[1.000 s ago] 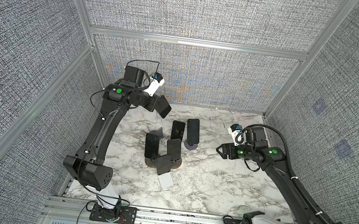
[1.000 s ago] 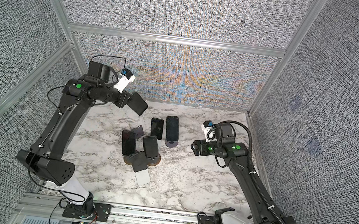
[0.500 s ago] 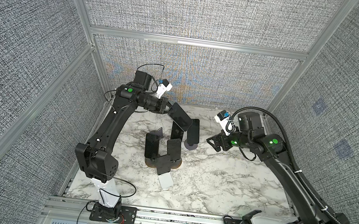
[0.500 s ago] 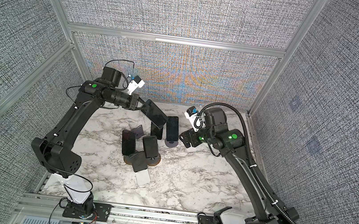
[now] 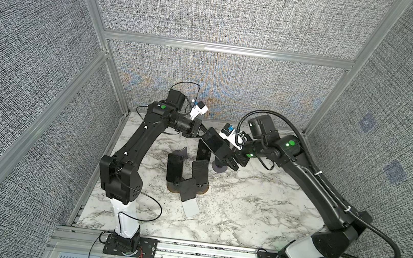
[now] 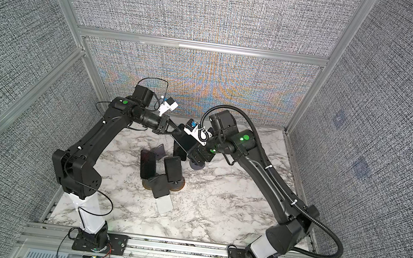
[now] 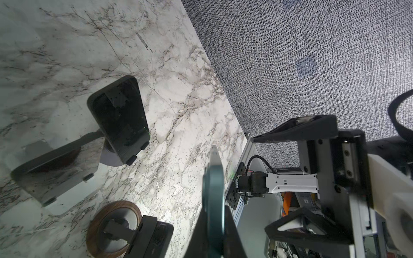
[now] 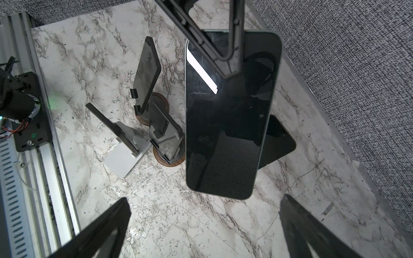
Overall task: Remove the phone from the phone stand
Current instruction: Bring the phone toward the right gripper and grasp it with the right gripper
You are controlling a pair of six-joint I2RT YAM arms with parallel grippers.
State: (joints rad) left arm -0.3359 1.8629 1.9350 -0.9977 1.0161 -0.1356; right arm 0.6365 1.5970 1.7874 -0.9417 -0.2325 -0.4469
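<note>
You are looking at a phone [image 8: 230, 116] with a glossy glass face and a table [image 8: 201, 223] of smooth marble pattern. The walls [image 5: 227, 11] look like coarse woven cloth, and one stand base [image 7: 92, 232] has a wood rim.

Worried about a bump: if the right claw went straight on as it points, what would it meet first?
Most likely the free end of the phone that the left claw holds in the air, straight ahead of the open right claw; depth unclear.
</note>
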